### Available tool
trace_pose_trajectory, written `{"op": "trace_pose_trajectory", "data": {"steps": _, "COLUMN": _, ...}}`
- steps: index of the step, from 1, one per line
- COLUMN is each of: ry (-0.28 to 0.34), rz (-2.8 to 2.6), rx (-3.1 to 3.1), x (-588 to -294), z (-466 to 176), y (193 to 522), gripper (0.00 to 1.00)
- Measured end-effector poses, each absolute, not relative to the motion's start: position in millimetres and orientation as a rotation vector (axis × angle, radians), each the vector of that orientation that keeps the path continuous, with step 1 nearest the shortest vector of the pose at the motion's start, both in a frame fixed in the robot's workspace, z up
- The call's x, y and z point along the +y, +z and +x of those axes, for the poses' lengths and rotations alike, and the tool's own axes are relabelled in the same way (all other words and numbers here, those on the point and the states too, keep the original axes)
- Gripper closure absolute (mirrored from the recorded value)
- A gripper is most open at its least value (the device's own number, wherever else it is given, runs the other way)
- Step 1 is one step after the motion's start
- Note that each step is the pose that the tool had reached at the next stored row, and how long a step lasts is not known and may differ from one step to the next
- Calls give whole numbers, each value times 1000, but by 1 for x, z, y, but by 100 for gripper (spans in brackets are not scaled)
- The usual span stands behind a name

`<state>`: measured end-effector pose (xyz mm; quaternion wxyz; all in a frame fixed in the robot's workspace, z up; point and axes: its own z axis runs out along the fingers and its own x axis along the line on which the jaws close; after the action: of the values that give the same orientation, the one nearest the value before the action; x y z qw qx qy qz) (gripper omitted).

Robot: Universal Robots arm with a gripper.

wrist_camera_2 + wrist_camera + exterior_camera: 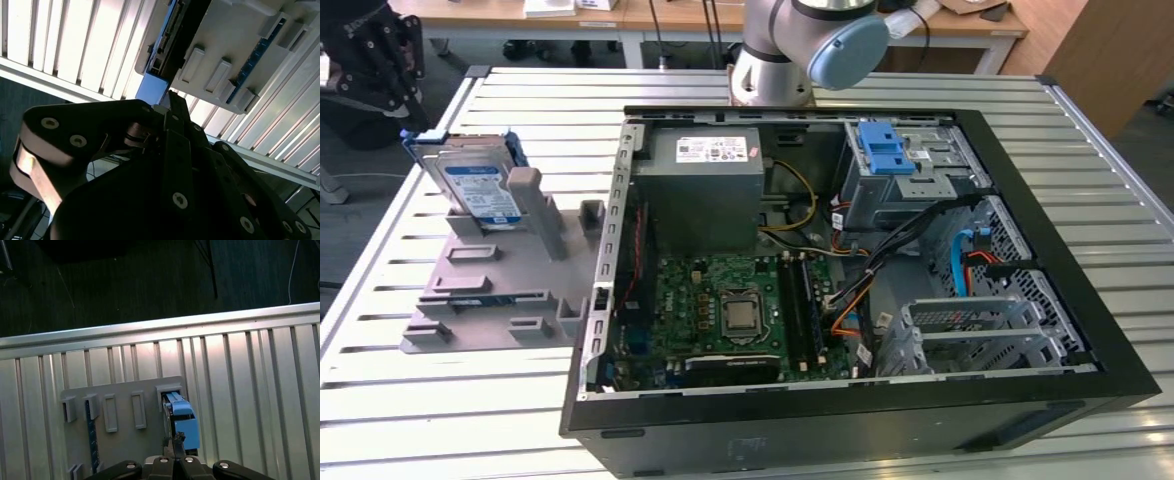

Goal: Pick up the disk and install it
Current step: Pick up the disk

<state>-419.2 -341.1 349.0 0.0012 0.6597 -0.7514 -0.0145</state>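
Step in hand: the pick-up, by my reading. The approach is made and no grasp shows yet.
Disk: the disk (pixel 478 185) stands on edge in a slot of the grey holder (pixel 494 290), at the exterior view's left, outside the computer case (pixel 854 420). Nothing is installed.
Gripper: in the first wrist view the gripper (pixel 175 440) hangs over the disk's blue-framed top edge with its fingers drawn together at the tips. It looks clenched on nothing. In the exterior view its tips sit right at the disk's upper left blue corner.
What the grasp calls for: the fingers would have to spread wider than the drive is thick, line up across its flat faces, and come straight down over the top edge. The lift should run along the slot so the frame does not bind. This is a judgement.
Destination, likely: the drive cage (pixel 907 165) with the blue latch, at the case's far corner on the exterior view's right. Loose cables lie just beside it.
Inside the case: a grey power supply (pixel 700 190) and the green motherboard (pixel 734 300).
Surface: a slatted aluminium table (pixel 454 420) carries both holder and case. Its ribs are shiny.
Room: dark carpet (pixel 125 280) lies past the table edge. Wooden desks stand behind the robot arm (pixel 801 50).
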Motion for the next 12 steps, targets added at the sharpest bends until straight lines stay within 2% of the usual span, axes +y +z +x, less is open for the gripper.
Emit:
{"op": "trace_pose_trajectory", "data": {"steps": 1, "ry": -45, "rz": 2071, "rx": -2359, "x": -341, "z": -419, "y": 349, "gripper": 89}}
{"op": "trace_pose_trajectory", "data": {"steps": 2, "ry": -45, "rz": 2071, "rx": -2359, "x": -341, "z": -419, "y": 349, "gripper": 83}}
{"op": "trace_pose_trajectory", "data": {"steps": 3, "ry": -46, "rz": 2071, "rx": -2359, "x": -341, "z": -419, "y": 349, "gripper": 83}}
{"op": "trace_pose_trajectory", "data": {"steps": 5, "ry": -45, "rz": 2071, "rx": -2359, "x": -341, "z": -419, "y": 349, "gripper": 71}}
{"op": "trace_pose_trajectory", "data": {"steps": 6, "ry": -45, "rz": 2071, "rx": -2359, "x": -341, "z": -419, "y": 349, "gripper": 71}}
{"op": "trace_pose_trajectory", "data": {"steps": 10, "ry": -44, "rz": 2070, "rx": -2358, "x": -340, "z": -419, "y": 348, "gripper": 47}}
{"op": "trace_pose_trajectory", "data": {"steps": 12, "ry": -42, "rz": 2070, "rx": -2358, "x": -339, "z": -419, "y": 346, "gripper": 47}}
